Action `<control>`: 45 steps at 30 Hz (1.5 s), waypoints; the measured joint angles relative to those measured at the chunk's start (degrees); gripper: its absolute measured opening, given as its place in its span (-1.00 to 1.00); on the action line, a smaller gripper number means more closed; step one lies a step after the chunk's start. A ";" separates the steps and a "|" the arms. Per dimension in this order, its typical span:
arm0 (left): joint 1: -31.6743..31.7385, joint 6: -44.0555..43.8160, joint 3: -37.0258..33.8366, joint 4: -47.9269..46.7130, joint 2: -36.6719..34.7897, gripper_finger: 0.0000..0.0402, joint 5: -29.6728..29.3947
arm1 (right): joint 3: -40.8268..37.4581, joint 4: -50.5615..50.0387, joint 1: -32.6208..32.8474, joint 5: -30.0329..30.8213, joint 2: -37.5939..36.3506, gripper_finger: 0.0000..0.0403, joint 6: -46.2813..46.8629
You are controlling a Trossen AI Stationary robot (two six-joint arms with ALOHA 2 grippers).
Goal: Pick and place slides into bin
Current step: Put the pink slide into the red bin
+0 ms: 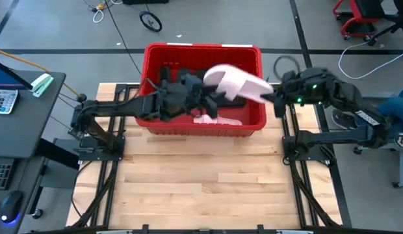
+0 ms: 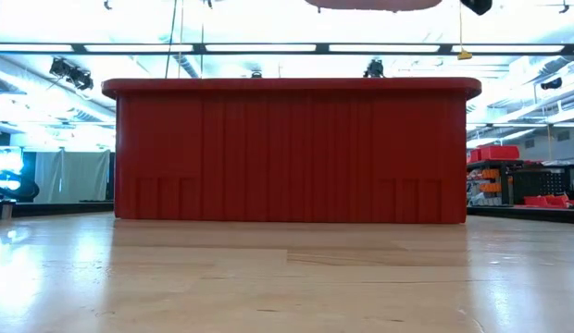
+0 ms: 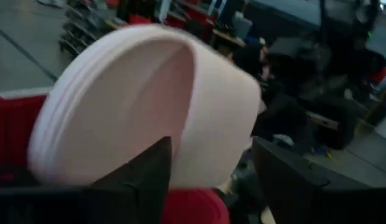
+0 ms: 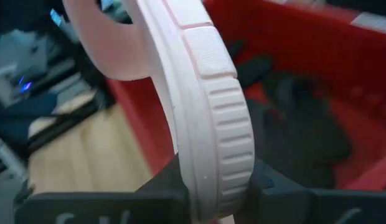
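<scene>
A pale pink slide (image 1: 235,83) hangs in the air over the red bin (image 1: 201,49), held by my right gripper (image 1: 274,97) at its right end. My left gripper (image 1: 211,99) is open at the slide's left end. In the left wrist view its fingers (image 3: 143,180) stand right at the slide (image 3: 137,93); I cannot tell whether they touch it. A second pink slide (image 1: 218,120) lies on the bin's floor by the near wall. Black slides (image 1: 172,73) lie in the bin's far left part. My right gripper pinches the rim of the pink slide's ribbed sole (image 4: 221,180) between its two fingers, at the slide's right end. The fingers come from the table's right, about level. The slide is lifted clear above the bin and reaches toward the left arm, its wide strap (image 4: 112,43) at the far end.
The bin's front wall (image 2: 287,148) stands at the table's far middle, with bare wooden table (image 1: 201,188) in front of it. A desk with a calculator (image 1: 3,101) is left of the table. Cables and chairs lie on the floor beyond.
</scene>
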 joint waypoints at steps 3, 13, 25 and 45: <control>2.34 0.04 1.78 -0.36 -0.01 0.17 -0.09 | 2.85 0.37 -3.81 0.51 0.01 -0.65 -0.93; 6.34 0.09 7.20 -0.39 -0.01 0.09 -0.20 | 4.66 1.21 -13.74 -12.54 9.23 -0.67 -3.95; 4.32 0.05 8.43 -0.42 -0.01 0.03 1.31 | 4.21 3.98 -22.78 -35.82 36.72 -0.67 0.63; 1.33 0.08 8.43 -0.40 -0.01 -0.06 1.35 | 4.25 -0.71 -23.81 -23.23 48.02 -0.36 -2.50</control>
